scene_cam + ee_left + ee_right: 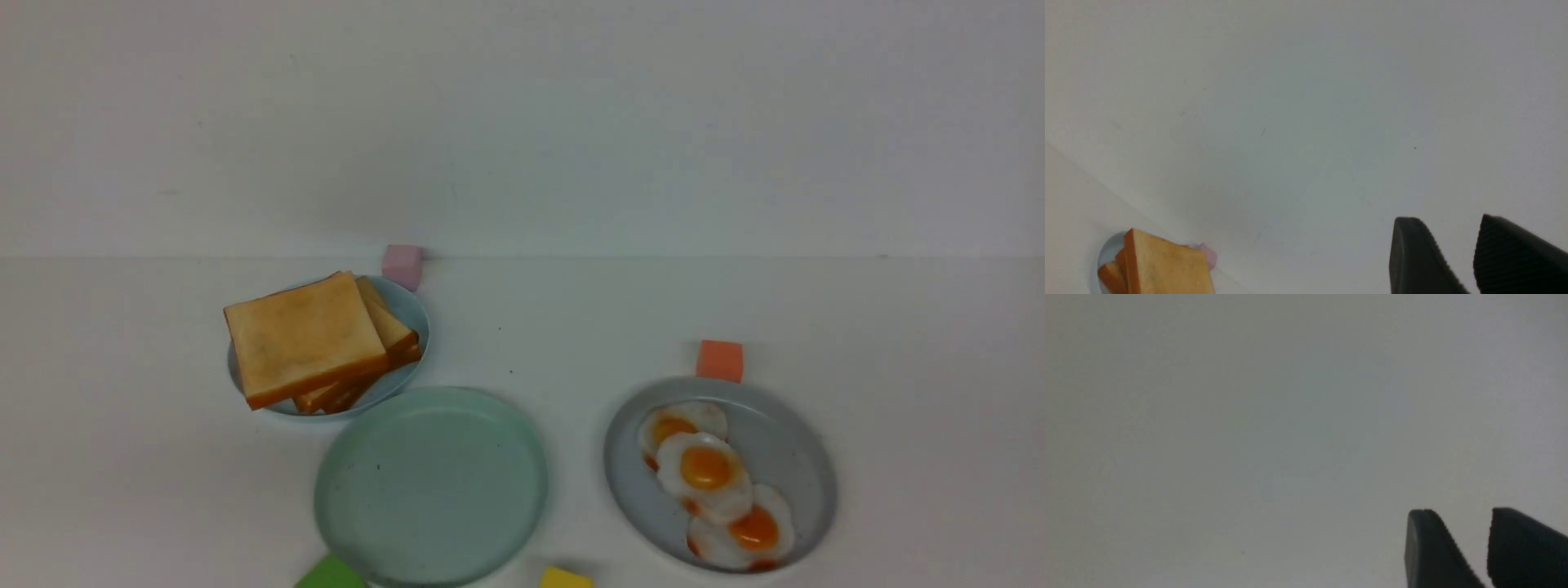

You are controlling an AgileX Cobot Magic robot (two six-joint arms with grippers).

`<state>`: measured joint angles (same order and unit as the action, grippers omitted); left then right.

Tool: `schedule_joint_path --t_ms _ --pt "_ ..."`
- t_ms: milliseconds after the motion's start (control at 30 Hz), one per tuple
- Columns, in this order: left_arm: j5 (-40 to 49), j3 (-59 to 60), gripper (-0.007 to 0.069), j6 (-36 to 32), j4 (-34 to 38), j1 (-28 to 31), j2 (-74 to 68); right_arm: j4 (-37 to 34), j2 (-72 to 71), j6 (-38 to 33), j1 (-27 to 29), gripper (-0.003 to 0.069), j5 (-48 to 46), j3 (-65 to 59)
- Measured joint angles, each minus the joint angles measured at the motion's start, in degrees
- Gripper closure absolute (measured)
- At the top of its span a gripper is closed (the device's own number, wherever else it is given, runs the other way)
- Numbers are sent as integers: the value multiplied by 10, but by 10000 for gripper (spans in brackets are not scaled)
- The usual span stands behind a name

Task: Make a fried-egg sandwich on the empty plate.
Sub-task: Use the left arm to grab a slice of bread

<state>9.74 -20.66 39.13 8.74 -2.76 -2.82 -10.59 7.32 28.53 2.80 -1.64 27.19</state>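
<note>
The empty plate (433, 486), pale mint green, lies bare at the front centre of the front view. No fried-egg sandwich is in view. A pile of toast slices (304, 339) rests on a light-blue plate (412, 314) behind and left of it. The left wrist view also catches that toast (1163, 265). Three fried eggs (706, 467) overlap on a grey-blue plate (784, 441) to the right. Neither arm appears in the front view. My left gripper (1447, 220) is open and holds nothing, and so is my right gripper (1461, 512); both point at the plain pale background.
A pink cube (402, 265) stands behind the toast plate and an orange cube (720, 361) behind the egg plate. A green cube (331, 574) and a yellow cube (565, 578) sit at the front edge on either side of the mint plate. A white wall closes the back.
</note>
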Motion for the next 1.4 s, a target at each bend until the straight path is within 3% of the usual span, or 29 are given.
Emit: schedule_joint_path --t_ms 133,267,533,767,1033,1167,1300,1400 --pt "174 -170 386 -21 -44 0 -112 22 83 -8 0 418 -100 150" --pt "276 -264 386 -62 -66 0 -212 24 165 -68 0 418 -198 250" --pt "184 -279 386 -93 -142 0 -280 22 291 -185 0 418 -311 278" --pt "189 -281 386 -59 -93 0 -384 -53 335 -216 -63 418 -305 202" --pt "194 -283 386 -57 -34 0 -538 -119 418 -267 -146 418 -415 185" --pt "215 -305 386 -70 -6 0 -618 -146 446 -299 -157 418 -449 185" --pt "271 -364 386 -142 32 5 -717 -167 459 -331 -158 418 -467 185" --pt "308 -409 386 -224 104 34 -791 -167 459 -343 -159 418 -473 185"
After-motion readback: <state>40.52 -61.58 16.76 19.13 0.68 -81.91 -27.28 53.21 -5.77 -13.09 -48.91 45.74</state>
